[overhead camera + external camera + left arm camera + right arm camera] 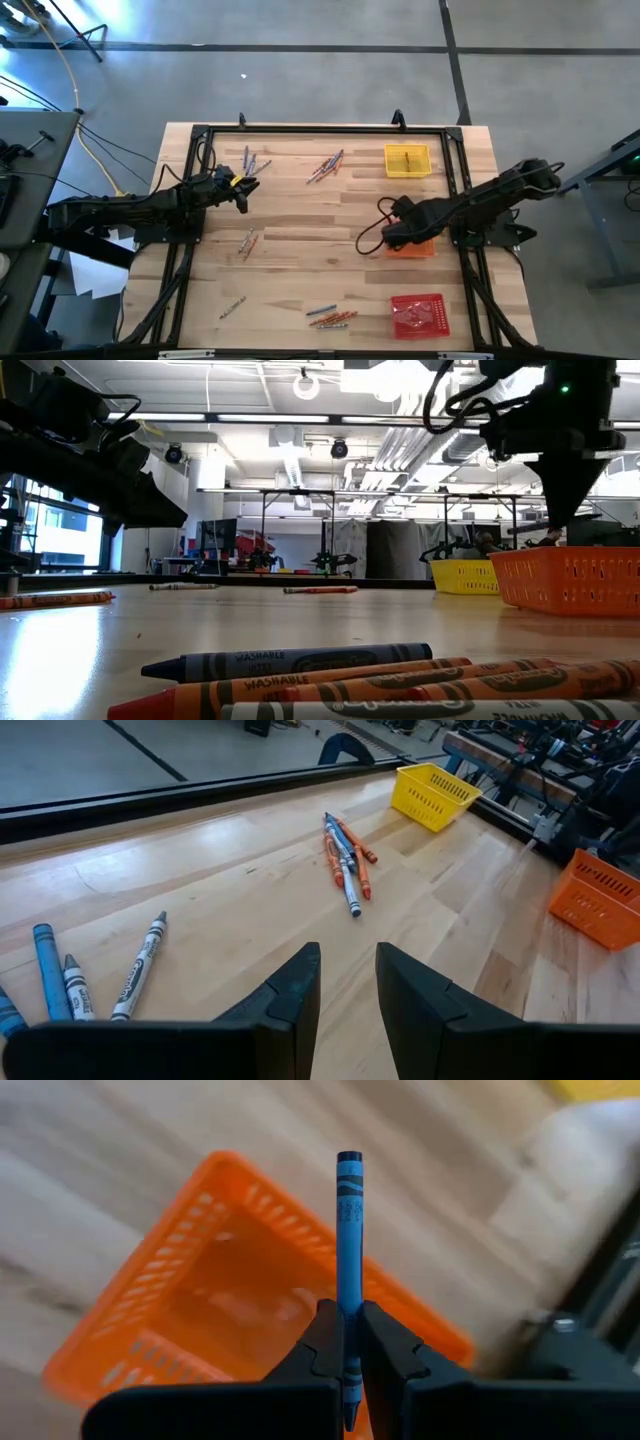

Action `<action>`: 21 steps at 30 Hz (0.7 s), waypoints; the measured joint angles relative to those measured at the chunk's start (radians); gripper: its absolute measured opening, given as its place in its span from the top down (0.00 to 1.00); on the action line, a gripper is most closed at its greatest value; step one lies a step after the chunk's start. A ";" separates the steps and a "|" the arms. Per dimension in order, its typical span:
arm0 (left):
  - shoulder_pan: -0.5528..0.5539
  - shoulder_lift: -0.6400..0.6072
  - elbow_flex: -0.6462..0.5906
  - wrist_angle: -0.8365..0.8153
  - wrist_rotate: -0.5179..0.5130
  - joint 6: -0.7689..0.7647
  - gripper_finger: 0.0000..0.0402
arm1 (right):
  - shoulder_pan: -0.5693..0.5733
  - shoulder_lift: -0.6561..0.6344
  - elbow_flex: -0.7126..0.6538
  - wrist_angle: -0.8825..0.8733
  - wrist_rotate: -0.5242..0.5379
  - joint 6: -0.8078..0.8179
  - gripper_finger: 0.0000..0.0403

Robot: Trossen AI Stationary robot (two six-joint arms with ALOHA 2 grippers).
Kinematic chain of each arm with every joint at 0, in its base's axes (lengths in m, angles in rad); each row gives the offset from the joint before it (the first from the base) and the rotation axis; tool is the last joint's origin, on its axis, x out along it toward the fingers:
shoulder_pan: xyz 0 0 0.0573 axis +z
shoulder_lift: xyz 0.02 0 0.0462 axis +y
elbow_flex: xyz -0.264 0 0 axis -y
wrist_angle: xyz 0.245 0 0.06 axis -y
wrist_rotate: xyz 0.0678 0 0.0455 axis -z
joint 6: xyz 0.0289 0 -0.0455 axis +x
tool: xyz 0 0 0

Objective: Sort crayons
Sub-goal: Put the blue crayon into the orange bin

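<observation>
Orange tray beneath, right fingers pinching blue crayon lengthwise

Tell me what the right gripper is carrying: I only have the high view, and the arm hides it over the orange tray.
Observer: The right gripper is shut on a blue wax crayon, which sticks straight out past its fingertips.
Operator: Is it over the tray?
Observer: In the right wrist view the orange square mesh tray lies right behind the crayon, and it looks empty.
Operator: And the left gripper?
Observer: The left gripper is open and holds nothing; it points toward a small cluster of blue and orange crayons lying on the wooden table.
</observation>
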 joint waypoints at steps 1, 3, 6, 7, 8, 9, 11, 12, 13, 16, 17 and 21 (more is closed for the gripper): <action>0.000 0.000 0.000 0.000 0.000 0.000 0.78 | -0.001 -0.014 -0.015 0.029 -0.013 -0.002 0.99; 0.000 0.000 0.000 0.000 0.000 0.000 0.78 | -0.001 -0.040 -0.044 0.071 -0.042 -0.004 0.99; 0.000 0.000 0.000 0.000 0.000 0.000 0.78 | 0.002 -0.077 -0.088 0.146 -0.112 -0.018 0.99; 0.000 0.000 0.000 0.000 0.000 0.000 0.78 | 0.003 -0.087 -0.102 0.170 -0.141 -0.019 0.99; 0.000 0.000 0.000 0.000 0.000 0.000 0.78 | 0.005 -0.094 -0.114 0.185 -0.162 -0.020 0.99; 0.000 0.000 0.000 0.000 0.000 0.000 0.78 | 0.008 -0.099 -0.126 0.194 -0.179 -0.020 0.99; 0.000 0.000 0.000 0.000 0.000 0.000 0.78 | 0.013 -0.106 -0.144 0.211 -0.198 -0.020 0.99; 0.000 0.000 0.000 0.000 0.000 0.000 0.78 | 0.015 -0.107 -0.149 0.215 -0.206 -0.018 0.99; 0.000 0.000 0.000 0.000 0.000 0.000 0.78 | 0.018 -0.106 -0.155 0.215 -0.206 -0.017 0.99; 0.000 0.000 0.000 0.000 0.000 0.000 0.78 | 0.020 -0.106 -0.158 0.215 -0.206 0.001 0.99; 0.000 0.000 0.000 0.000 0.000 0.000 0.78 | 0.020 -0.106 -0.158 0.216 -0.205 0.004 0.99; 0.000 0.000 0.000 0.000 0.000 0.000 0.78 | 0.020 -0.106 -0.158 0.216 -0.205 0.001 0.99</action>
